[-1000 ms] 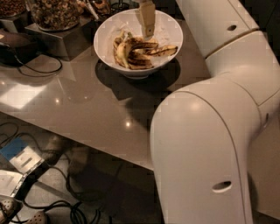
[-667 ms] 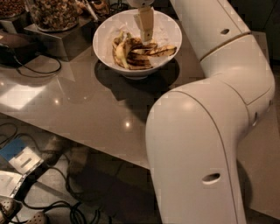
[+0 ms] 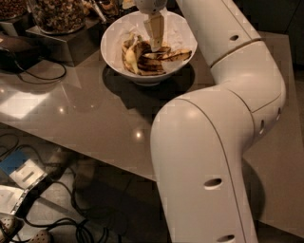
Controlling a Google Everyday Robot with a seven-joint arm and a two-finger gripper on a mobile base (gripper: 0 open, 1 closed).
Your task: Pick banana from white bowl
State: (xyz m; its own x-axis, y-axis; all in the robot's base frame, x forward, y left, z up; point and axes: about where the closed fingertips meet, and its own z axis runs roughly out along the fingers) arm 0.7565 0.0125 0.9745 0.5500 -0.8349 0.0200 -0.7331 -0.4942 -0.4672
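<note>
A robot arm (image 3: 223,142) is reaching over the white bowl (image 3: 110,50) from the right, with its pincer (image 3: 156,42) hanging tip-down inside the rim, above the middle of the fruit. The viewing angle is hiding how wide the pincer is standing, so that cannot be told, but it is not gripping anything.

The banana (image 3: 129,56) is lying in the left half of the bowl, just left of the pincer's tip. Its long axis is running from the bowl's far rim toward its near rim, curving along the inner wall; which end is carrying the stem cannot be made out. Darker, flatter banana pieces (image 3: 167,55) are lying across the bowl's right half, pointing toward its right rim.

The bowl is sitting on a glossy grey surface (image 3: 90,114), well in from the near edge, which is running diagonally below and left of the bowl. Open surface is stretching in front of and left of the bowl. A glass jar of nuts (image 3: 59,13) is crowding the bowl's far-left side, and a black cable (image 3: 40,76) is looping left of it.
</note>
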